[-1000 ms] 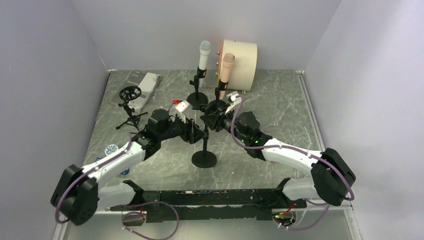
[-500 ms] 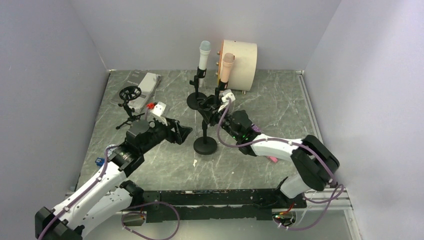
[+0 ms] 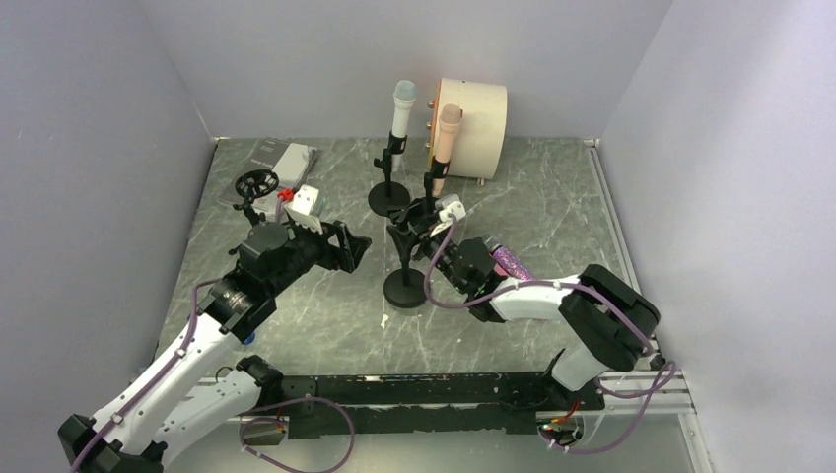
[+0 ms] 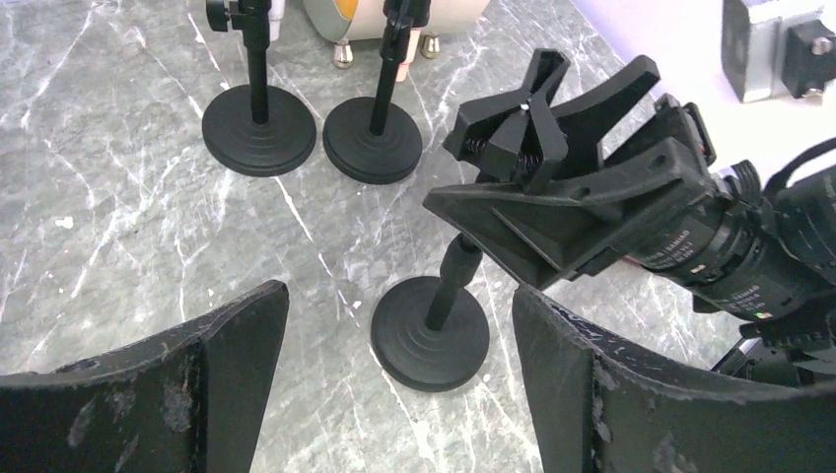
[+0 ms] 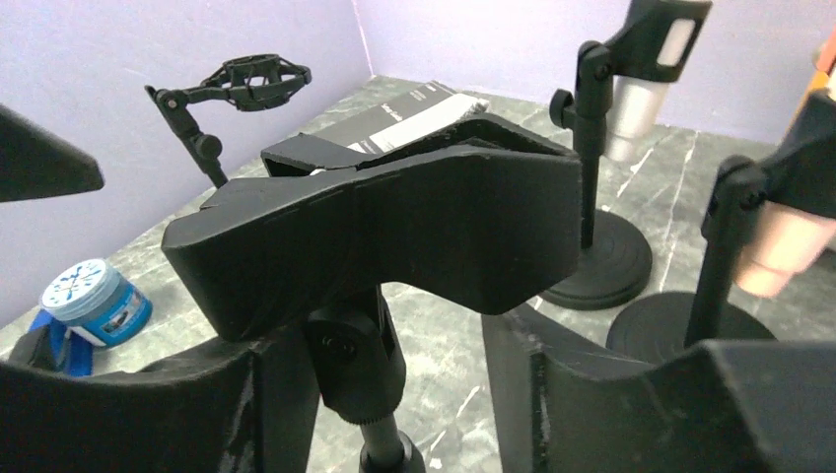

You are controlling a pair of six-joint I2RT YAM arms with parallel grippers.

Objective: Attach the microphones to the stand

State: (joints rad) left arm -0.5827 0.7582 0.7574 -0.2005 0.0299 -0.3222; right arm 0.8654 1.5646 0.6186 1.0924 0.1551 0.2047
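So far we log white mic [image 3: 403,103] and peach mic [image 3: 448,128] clipped upright, purple glitter mic [image 3: 510,262] lying beside the right arm [image 3: 537,291], front clip [image 3: 402,237] empty; left gripper [image 3: 353,246] agape, right gripper [image 5: 399,335] astride it, grip unclear

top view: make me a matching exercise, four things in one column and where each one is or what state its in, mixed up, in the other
1. white microphone
2. peach microphone
3. purple glitter microphone
4. nearest stand

a. lying flat on the table beside the right arm
b. clip empty
c. upright in the back-left stand
d. upright, in front of the cream drum

Pairs: 1-c, 2-d, 3-a, 4-b
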